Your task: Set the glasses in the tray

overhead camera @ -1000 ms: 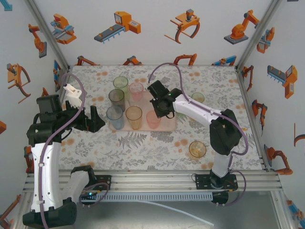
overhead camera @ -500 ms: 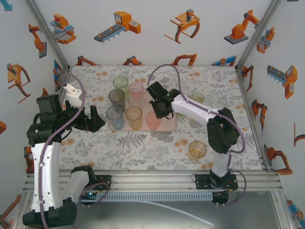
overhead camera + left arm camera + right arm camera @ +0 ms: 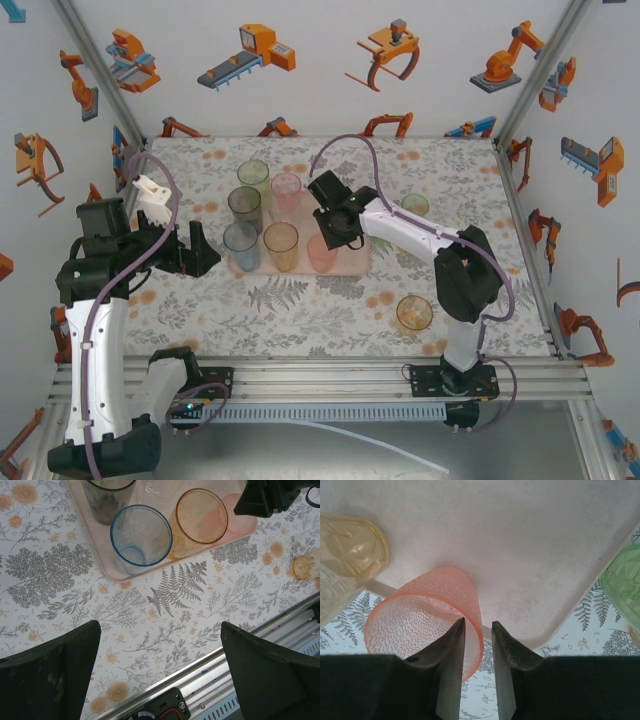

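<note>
— What has changed just now on your right side?

— A moment ago my right tool (image 3: 478, 625) was pressed together on the rim of the pink tumbler (image 3: 420, 615). Now its two fingers have started to go apart, but the slit is still narrow. One finger is inside the tumbler and the other is outside. The wall stands between them with a little free space on the outer side, so I judge that I do not pinch it any more.

— And where is that tumbler?

— It stands upright on the tray (image 3: 495, 540), near the corner that is close to me and to the right, just beside the orange tumbler (image 3: 281, 240). From above I cannot see that it shifted when the grip loosened.

— So this one is done?

— I think yes, once I lift straight up out of it. If I pull sideways, the inner finger may tip it. With this one, six tumblers are on the tray.

— What is left?

— A green tumbler (image 3: 415, 205) waits on the worktop (image 3: 330, 300) just beside the right edge of the tray. An amber tumbler (image 3: 414, 313) stands well apart from the tray, nearer to my base.

— And your left side?

— My left tool (image 3: 159, 630) hangs wide open and holds nothing. It is over the worktop by the left side of the tray, facing the blue tumbler (image 3: 140, 537).
</note>
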Controlling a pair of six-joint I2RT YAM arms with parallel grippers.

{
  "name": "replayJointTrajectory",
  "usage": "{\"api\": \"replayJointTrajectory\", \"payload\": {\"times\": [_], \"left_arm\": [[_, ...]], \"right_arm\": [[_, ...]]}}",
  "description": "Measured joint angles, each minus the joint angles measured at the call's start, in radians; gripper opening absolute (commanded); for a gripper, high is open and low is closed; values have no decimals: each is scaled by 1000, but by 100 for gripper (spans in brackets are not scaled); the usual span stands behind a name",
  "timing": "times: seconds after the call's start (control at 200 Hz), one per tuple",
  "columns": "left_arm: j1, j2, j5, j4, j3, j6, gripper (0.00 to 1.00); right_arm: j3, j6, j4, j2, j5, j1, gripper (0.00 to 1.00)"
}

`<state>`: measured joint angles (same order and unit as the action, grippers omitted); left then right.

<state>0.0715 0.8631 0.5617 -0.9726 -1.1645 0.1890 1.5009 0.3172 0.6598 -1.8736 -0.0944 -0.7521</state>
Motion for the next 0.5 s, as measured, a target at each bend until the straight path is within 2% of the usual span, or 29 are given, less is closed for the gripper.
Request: {"api": "replayJointTrajectory", "payload": {"times": [0.496], "left_arm": [[0,-3,4,0,0,0,97]], "right_arm": [[0,0,1,72,-5,0,40]]}}
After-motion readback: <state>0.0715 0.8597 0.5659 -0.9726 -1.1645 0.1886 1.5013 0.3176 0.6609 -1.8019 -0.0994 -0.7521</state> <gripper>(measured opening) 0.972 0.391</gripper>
